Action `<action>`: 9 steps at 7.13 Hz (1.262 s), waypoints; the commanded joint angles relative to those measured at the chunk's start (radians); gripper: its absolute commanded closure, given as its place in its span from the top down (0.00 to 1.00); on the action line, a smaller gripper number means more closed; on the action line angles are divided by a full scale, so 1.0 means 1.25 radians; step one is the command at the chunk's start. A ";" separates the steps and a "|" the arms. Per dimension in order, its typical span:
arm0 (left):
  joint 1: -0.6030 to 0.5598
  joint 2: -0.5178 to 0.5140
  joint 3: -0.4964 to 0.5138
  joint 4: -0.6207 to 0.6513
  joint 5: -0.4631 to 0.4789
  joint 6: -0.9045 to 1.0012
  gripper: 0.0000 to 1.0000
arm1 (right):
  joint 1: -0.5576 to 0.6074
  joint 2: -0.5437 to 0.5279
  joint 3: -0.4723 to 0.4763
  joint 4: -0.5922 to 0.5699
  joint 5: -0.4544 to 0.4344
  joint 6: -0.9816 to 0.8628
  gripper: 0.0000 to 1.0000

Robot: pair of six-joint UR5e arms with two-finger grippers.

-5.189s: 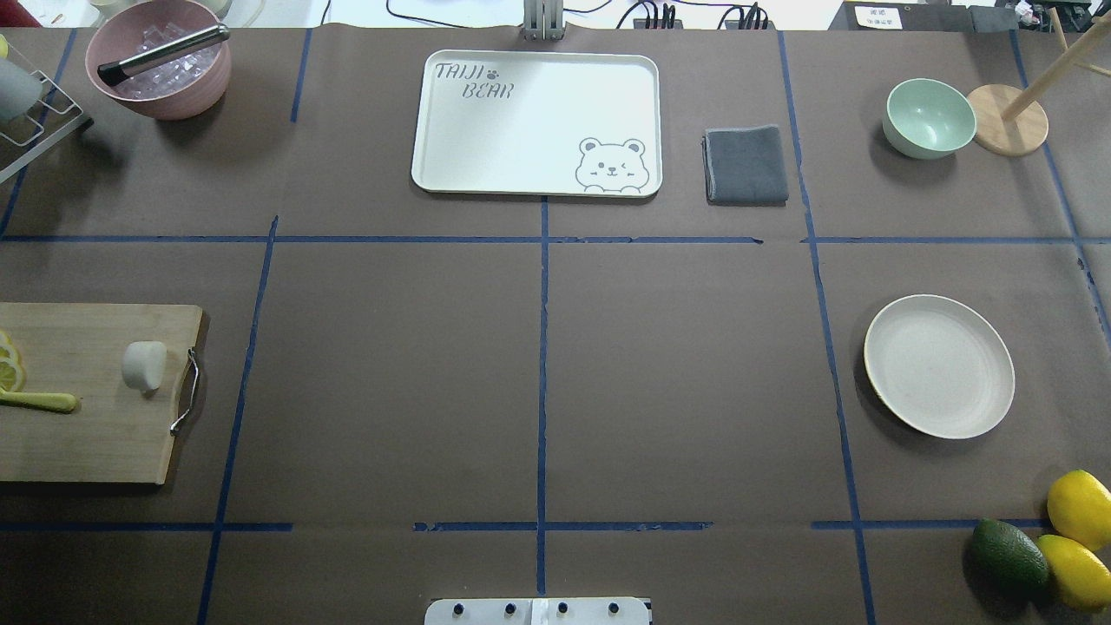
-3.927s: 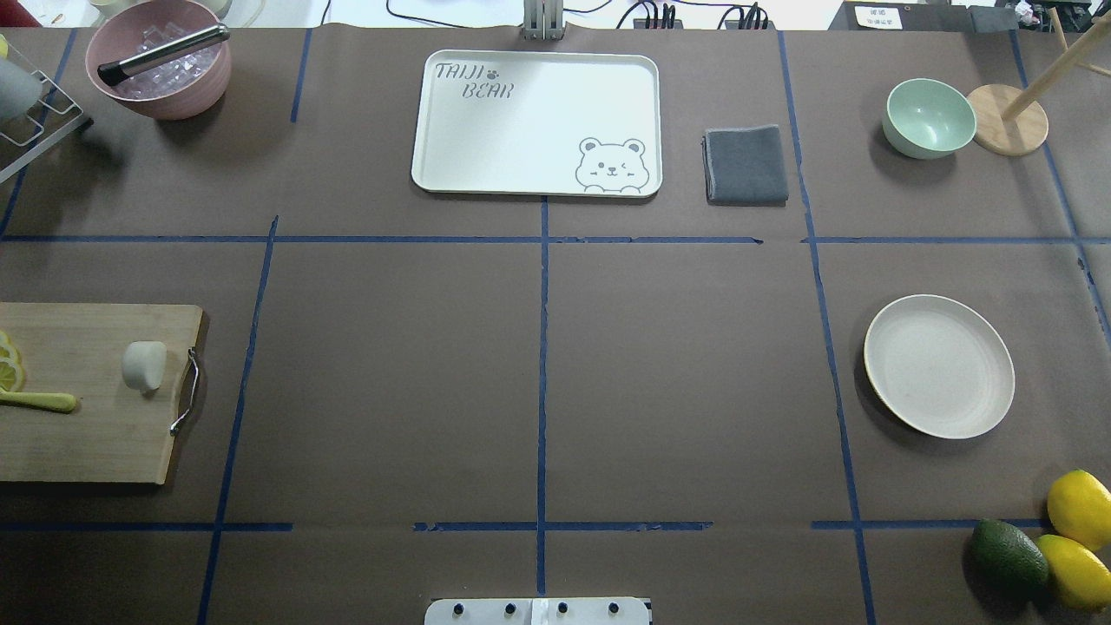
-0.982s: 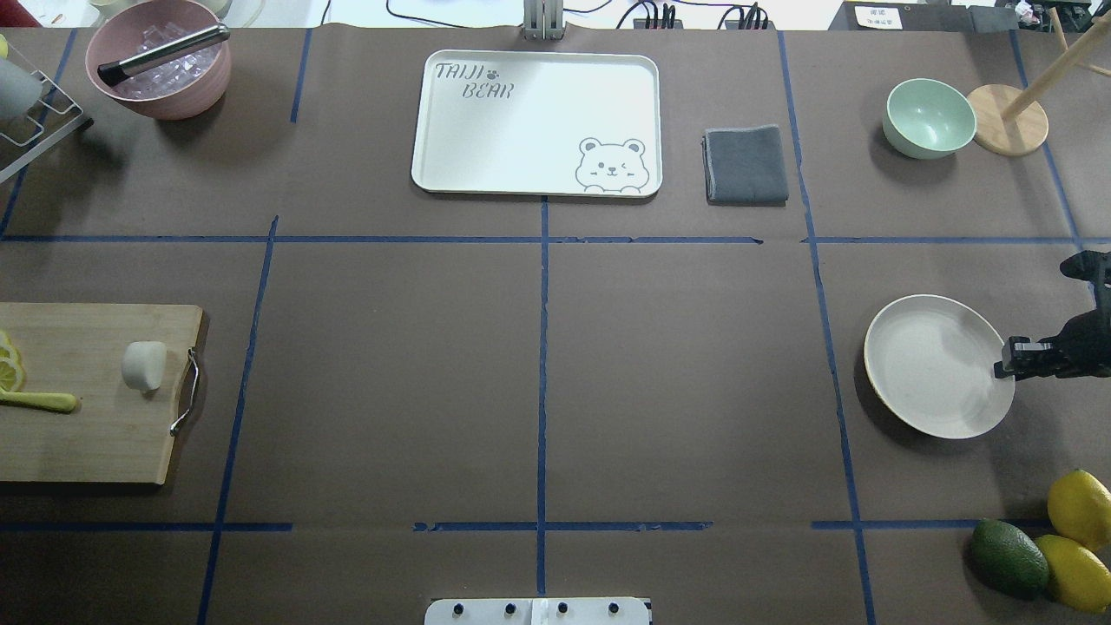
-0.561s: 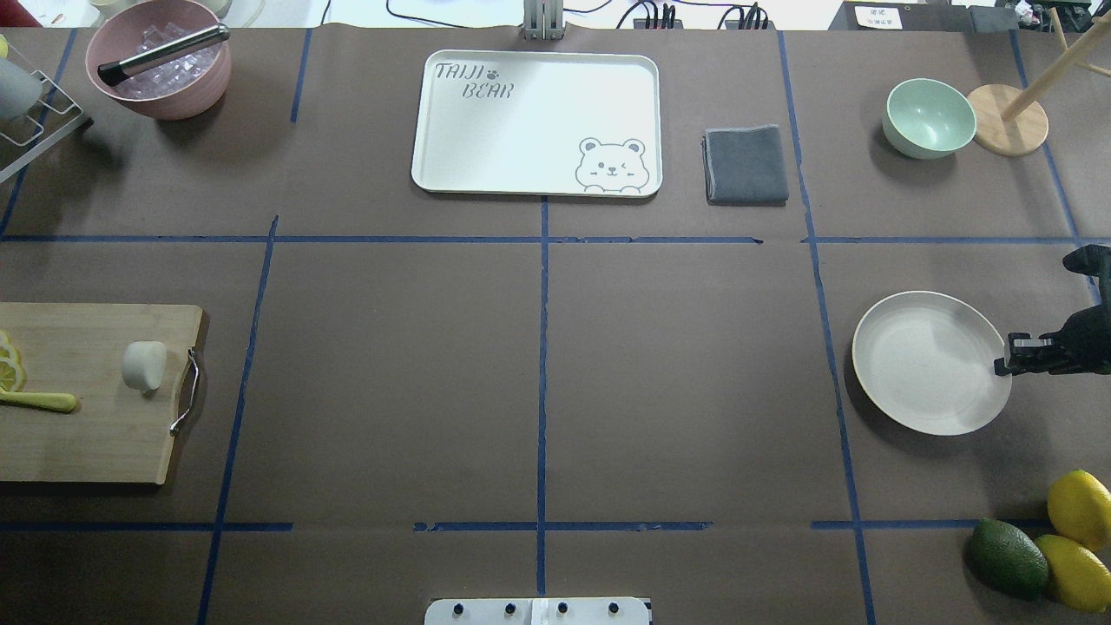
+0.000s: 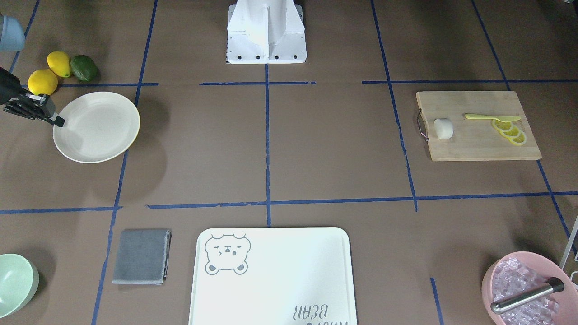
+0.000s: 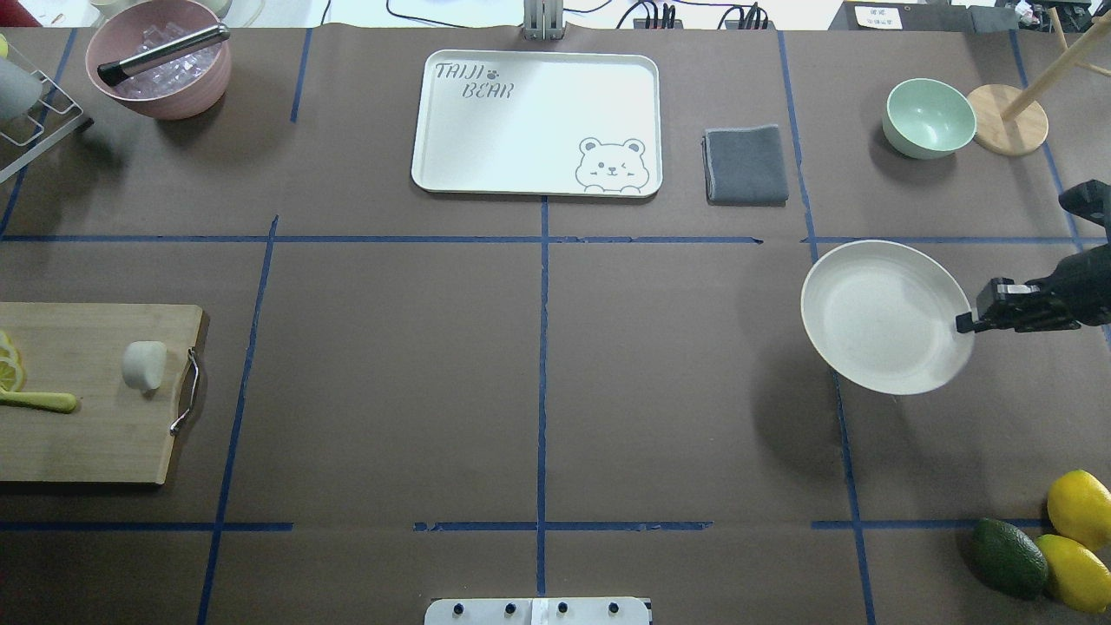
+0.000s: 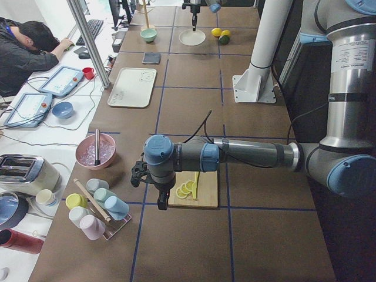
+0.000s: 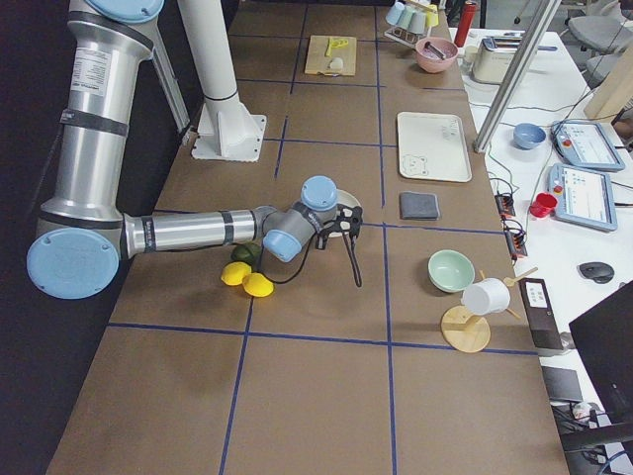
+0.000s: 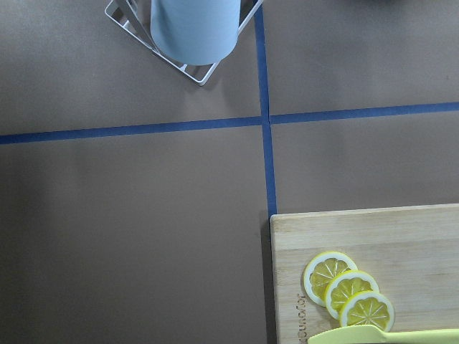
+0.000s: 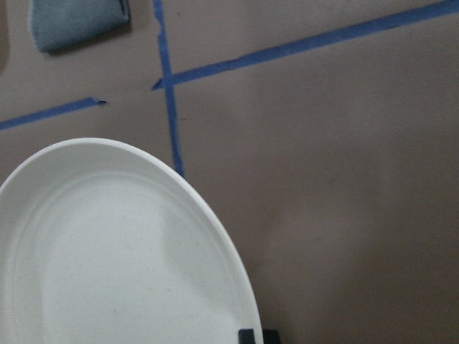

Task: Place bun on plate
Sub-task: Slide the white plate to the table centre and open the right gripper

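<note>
The white bun (image 6: 144, 365) (image 5: 443, 128) lies on the wooden cutting board (image 6: 87, 434) at the table's left, with no gripper near it. My right gripper (image 6: 963, 323) (image 5: 58, 122) is shut on the right rim of the cream plate (image 6: 877, 317) (image 5: 97, 128). It holds the plate above the table, which carries the plate's shadow. The right wrist view shows the empty plate (image 10: 107, 272) filling its lower left. My left gripper (image 7: 140, 173) hangs beyond the board's far-left end, and whether it is open I cannot tell.
Lemon slices (image 6: 9, 365) and a yellow-green knife (image 6: 39, 401) share the board. A bear-printed tray (image 6: 535, 121), grey cloth (image 6: 745, 165), mint bowl (image 6: 929, 117) and wooden stand (image 6: 1007, 119) line the far side. Lemons and an avocado (image 6: 1007, 555) lie near right; an ice bowl (image 6: 158, 59) far left.
My right gripper came in from the right, closed on the plate's rim, then lifted the plate and carried it left and farther away. The bun has stayed put.
</note>
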 commanded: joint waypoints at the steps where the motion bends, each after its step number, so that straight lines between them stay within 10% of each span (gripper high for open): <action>1: 0.001 0.000 0.001 0.000 0.000 0.000 1.00 | -0.097 0.191 -0.028 -0.011 -0.014 0.212 0.00; 6: 0.001 -0.001 0.001 0.000 0.000 -0.007 1.00 | -0.408 0.434 -0.087 -0.197 -0.401 0.338 0.00; 9: 0.001 -0.001 0.001 0.000 -0.001 -0.008 1.00 | -0.427 0.432 -0.110 -0.199 -0.414 0.337 0.00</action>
